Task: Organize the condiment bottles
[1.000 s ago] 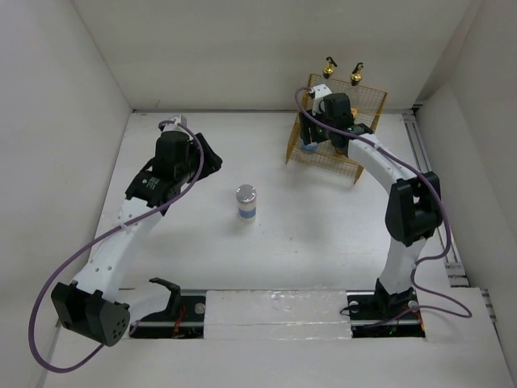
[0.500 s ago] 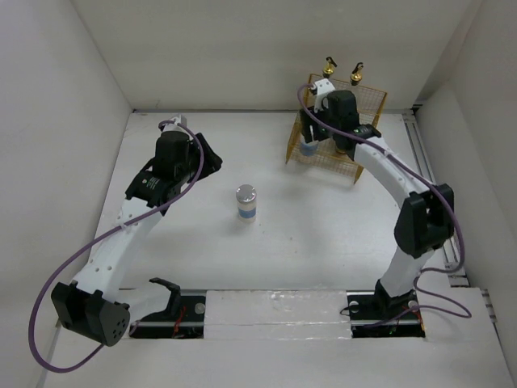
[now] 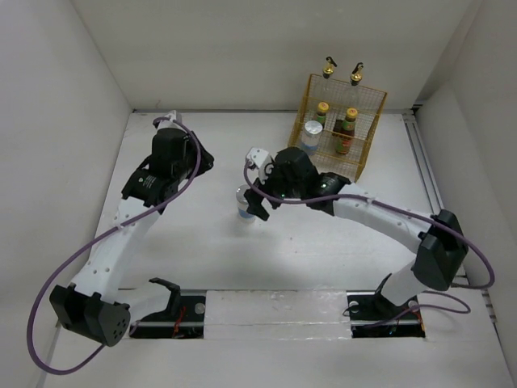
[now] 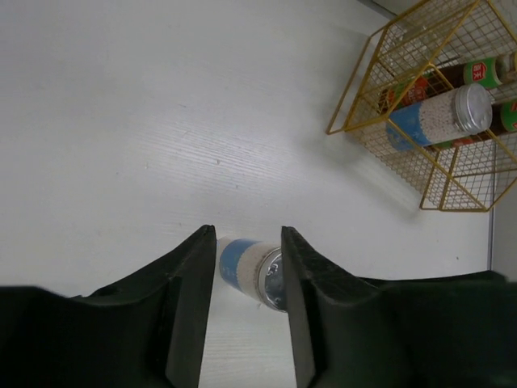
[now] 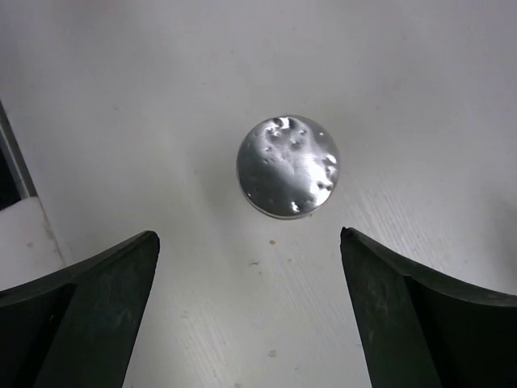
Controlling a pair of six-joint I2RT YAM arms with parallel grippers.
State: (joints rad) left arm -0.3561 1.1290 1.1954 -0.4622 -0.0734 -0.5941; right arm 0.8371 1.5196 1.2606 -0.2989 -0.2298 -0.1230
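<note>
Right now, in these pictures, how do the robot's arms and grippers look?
The left arm and right arm match: white links, black joint housings, a purple cable looping along each. The left gripper and right gripper have plain black wedge-shaped fingers.

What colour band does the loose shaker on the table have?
Blue band; left wrist view shows it best.

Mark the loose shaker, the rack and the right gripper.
loose shaker [image 5: 287,166]: right wrist view, centre of its silver lid.
rack [image 3: 370,121]: top view, right-hand wire wall.
right gripper [image 5: 249,234]: right wrist view, midway between its open fingertips, just short of the lid.
</note>
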